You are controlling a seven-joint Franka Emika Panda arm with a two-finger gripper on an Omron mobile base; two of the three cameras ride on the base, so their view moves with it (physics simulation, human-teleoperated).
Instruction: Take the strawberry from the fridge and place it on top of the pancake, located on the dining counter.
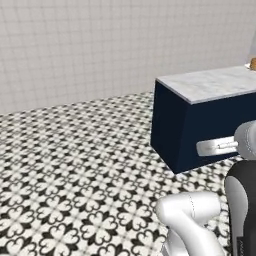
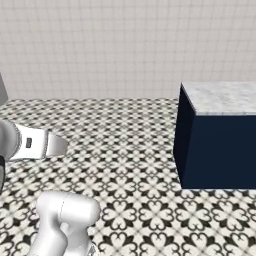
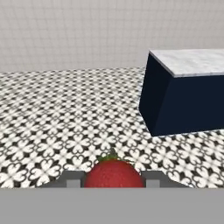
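Observation:
In the hand view the strawberry [image 3: 113, 171], red with a small green stalk, sits between the two grey fingertips [image 3: 73, 179] of my gripper [image 3: 113, 181], which is shut on it above the patterned floor. The dining counter [image 3: 192, 61], a marble top on a navy base, stands ahead and to the right; its near end also shows as the dining counter [image 1: 210, 82] and the dining counter [image 2: 225, 97]. A golden-brown scrap [image 1: 253, 63] lies on the counter top, cut off by the frame edge; I cannot tell whether it is the pancake. The fridge is out of view.
Black-and-white patterned floor [image 1: 75, 165] spreads between me and the counter's navy end wall [image 2: 187, 145]. A pale tiled wall [image 2: 125, 45] closes the back of the room.

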